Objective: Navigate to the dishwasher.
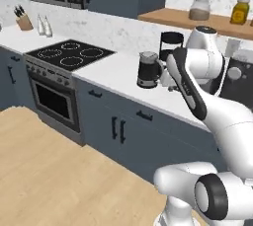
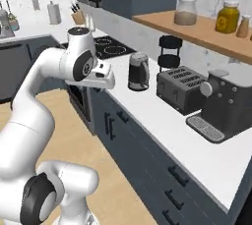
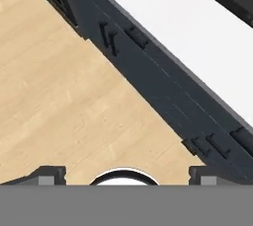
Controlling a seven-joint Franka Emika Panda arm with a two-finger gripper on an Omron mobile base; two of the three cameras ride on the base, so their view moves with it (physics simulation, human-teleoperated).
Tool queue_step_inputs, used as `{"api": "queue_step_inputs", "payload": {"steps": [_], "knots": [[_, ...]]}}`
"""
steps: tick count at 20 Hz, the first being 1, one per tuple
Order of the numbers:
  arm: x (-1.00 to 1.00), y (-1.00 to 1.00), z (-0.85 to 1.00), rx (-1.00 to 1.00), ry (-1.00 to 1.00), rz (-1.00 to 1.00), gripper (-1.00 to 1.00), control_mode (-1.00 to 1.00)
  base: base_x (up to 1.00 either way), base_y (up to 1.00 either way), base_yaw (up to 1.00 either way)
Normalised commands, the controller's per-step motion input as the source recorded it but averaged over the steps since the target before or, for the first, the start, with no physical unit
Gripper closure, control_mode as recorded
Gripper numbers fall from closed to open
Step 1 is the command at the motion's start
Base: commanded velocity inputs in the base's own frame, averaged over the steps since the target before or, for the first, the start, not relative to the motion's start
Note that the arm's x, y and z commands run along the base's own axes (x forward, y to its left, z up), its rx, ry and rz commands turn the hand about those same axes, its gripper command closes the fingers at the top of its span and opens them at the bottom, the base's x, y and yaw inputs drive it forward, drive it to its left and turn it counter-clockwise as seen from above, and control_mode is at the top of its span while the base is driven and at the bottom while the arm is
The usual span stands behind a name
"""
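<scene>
The dishwasher [image 2: 12, 71] lies far to the left, around the counter's [image 2: 162, 121] corner beyond the oven [image 2: 81, 102]. The end effector [image 3: 123, 173], fingers spread wide and empty, points down at the floor [image 3: 59, 101], so the base must drive leftward.

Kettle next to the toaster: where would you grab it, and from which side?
Judging by shape, take the dark kettle around its upright cylindrical body, coming from the counter's open front edge. The toaster sits close on one side, the wall is behind, and the stovetop side is free. The gripper fingers stand wide apart.
</scene>
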Motion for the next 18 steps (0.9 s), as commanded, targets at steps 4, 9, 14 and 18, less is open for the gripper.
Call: {"api": "queue_step_inputs", "payload": {"steps": [4, 9, 14, 18], "knots": [[0.0, 0.0, 0.0, 0.0, 0.0, 0.0, -1.0, 1.0, 0.01, 0.08, 0.74], [0.0, 0.0, 0.0, 0.0, 0.0, 0.0, -1.0, 1.0, 0.03, 0.14, 0.79], [0.0, 0.0, 0.0, 0.0, 0.0, 0.0, -1.0, 1.0, 0.28, 0.01, 0.66], [0.0, 0.0, 0.0, 0.0, 0.0, 0.0, -1.0, 1.0, 0.47, -0.1, 0.55]]}}
